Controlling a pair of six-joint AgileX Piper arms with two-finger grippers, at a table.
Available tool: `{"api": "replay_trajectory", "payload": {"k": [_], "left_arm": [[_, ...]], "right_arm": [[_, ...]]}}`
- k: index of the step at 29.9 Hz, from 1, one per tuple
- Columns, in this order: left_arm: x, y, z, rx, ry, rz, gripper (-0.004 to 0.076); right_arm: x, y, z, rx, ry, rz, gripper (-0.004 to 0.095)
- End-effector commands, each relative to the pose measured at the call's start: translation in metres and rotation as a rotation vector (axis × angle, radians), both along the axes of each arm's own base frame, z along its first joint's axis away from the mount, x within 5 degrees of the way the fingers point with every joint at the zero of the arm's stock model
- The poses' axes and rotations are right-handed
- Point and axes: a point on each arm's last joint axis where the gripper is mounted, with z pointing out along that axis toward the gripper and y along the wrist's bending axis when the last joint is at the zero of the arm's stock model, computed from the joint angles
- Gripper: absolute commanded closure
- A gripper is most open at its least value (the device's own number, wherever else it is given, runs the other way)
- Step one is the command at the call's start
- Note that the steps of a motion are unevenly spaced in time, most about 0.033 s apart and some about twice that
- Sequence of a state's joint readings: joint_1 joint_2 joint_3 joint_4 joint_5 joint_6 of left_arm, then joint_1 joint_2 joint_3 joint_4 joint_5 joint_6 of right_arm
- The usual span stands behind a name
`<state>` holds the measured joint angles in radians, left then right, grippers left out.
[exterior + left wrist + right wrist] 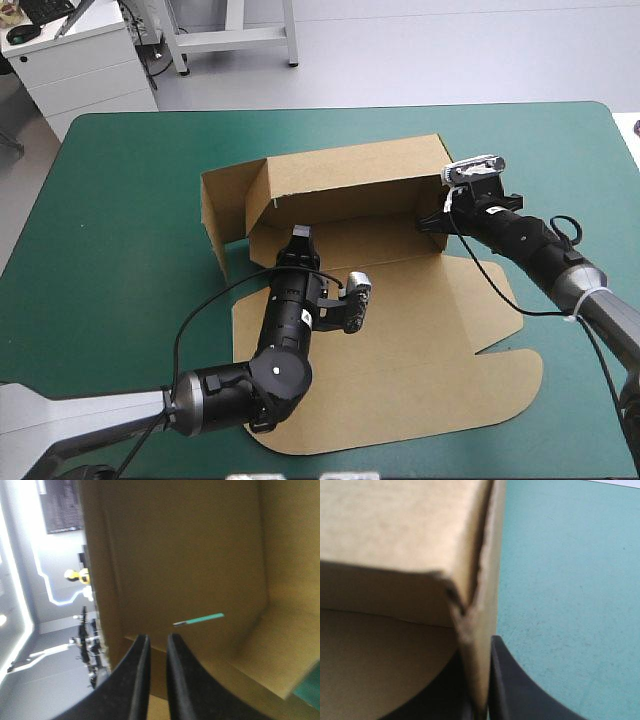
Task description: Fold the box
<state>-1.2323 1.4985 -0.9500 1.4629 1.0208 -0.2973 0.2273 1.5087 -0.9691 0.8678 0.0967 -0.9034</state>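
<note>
The brown box is lying at the middle of the bench, its long axis running left to right. The back and left walls are standing, and the lid is lying flat toward the near edge. The teal-green cover is showing around it. The right tool is pinching the right wall's edge, a grip seen clearly only in its wrist view. The left tool, fingers pressed almost together, is pointing into the tray.
</note>
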Motion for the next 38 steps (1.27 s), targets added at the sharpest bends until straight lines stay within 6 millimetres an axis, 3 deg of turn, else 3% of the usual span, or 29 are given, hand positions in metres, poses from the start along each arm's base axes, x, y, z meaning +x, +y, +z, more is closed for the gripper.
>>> {"api": "replay_trajectory", "payload": {"k": [1, 4, 9, 13, 15, 18, 24, 27, 30, 34, 38], "left_arm": [[0.011, 0.009, 0.025, -0.032, 0.150, 0.067, 0.0709], [0.021, 0.014, 0.040, -0.118, 0.440, 0.105, 0.0709], [0.037, 0.029, 0.093, -0.370, 0.761, 0.132, 0.0710], [0.060, 0.053, 0.136, -0.642, 0.769, 0.161, 0.0710], [0.076, 0.074, 0.156, -0.847, 0.736, 0.208, 0.0710], [0.098, 0.118, 0.169, -1.141, 0.702, 0.340, 0.0710], [0.121, 0.209, 0.155, -1.466, 0.713, 0.625, 0.0710], [0.126, 0.254, 0.135, -1.591, 0.697, 0.772, 0.0710], [0.124, 0.286, 0.108, -1.699, 0.728, 0.864, 0.0710], [0.116, 0.315, 0.076, -1.876, 0.743, 0.944, 0.0710], [0.105, 0.329, 0.046, -2.029, 0.714, 0.980, 0.0710]], "right_arm": [[0.001, -0.004, 0.027, 0.042, -0.093, -0.045, 0.0927], [0.001, -0.004, 0.027, 0.031, -0.095, -0.037, 0.0927], [0.000, -0.004, 0.027, 0.014, -0.098, -0.028, 0.0927], [0.000, -0.003, 0.027, 0.009, -0.091, -0.016, 0.0927], [-0.001, -0.002, 0.026, 0.006, -0.082, -0.002, 0.0927], [-0.002, -0.001, 0.024, 0.004, -0.068, 0.017, 0.0927], [-0.003, 0.000, 0.023, 0.015, -0.049, 0.029, 0.0927], [-0.004, 0.002, 0.022, 0.018, -0.036, 0.042, 0.0927], [-0.004, 0.002, 0.022, 0.020, -0.029, 0.049, 0.0927], [-0.005, 0.003, 0.022, 0.034, -0.020, 0.046, 0.0927], [-0.005, 0.003, 0.021, 0.066, -0.003, 0.034, 0.0926]]}}
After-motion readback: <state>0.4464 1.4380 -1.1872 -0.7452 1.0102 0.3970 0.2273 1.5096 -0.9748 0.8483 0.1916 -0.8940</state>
